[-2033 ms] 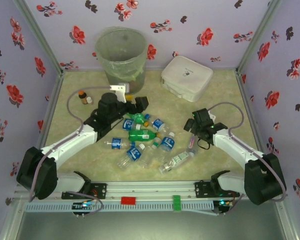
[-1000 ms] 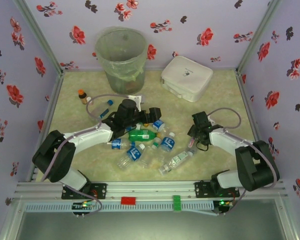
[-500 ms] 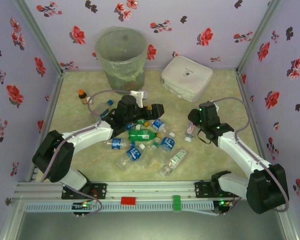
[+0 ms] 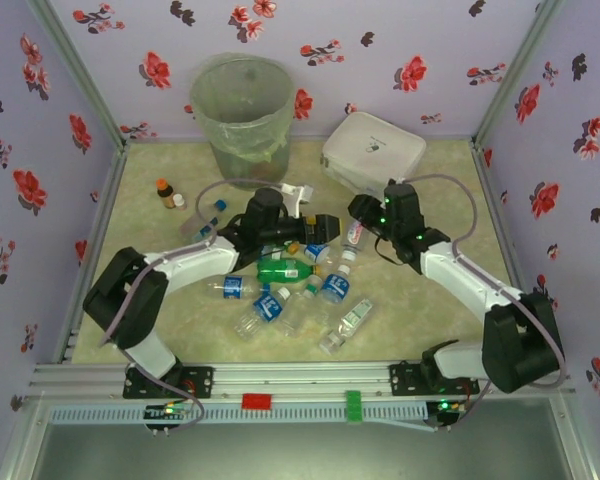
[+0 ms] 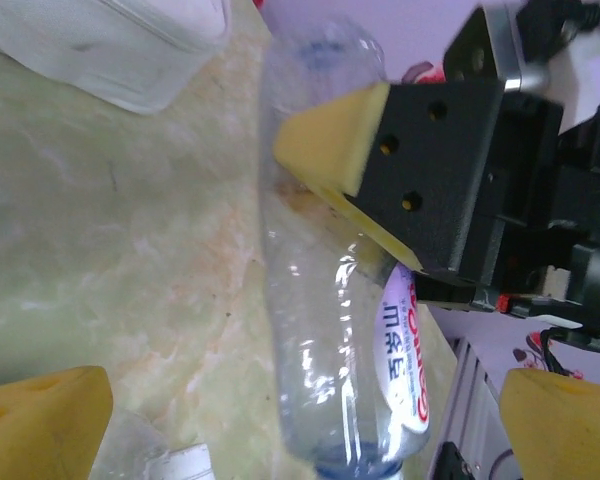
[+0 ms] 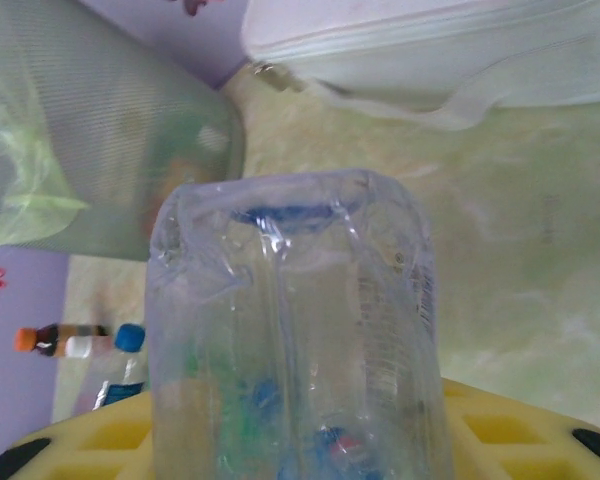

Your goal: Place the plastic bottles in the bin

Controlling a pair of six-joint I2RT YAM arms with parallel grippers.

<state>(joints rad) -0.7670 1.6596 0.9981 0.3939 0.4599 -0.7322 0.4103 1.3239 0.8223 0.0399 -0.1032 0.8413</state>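
The clear bottle appears lifted off the surface, gripped between the yellow pads of the right jaws. Its long axis runs crosswise to the wrist, base end toward the wrist camera. In the top view it hangs near the white box. The bin stands at its 10 o'clock, well apart and far taller, so the carry likely has to rise and clear the rim. The right arm reaches in from 4 o'clock, wrist turned toward the bin. The left jaws gape wide and empty just beside the bottle at its 9 o'clock. The other bottles lie on the surface at 7 o'clock.
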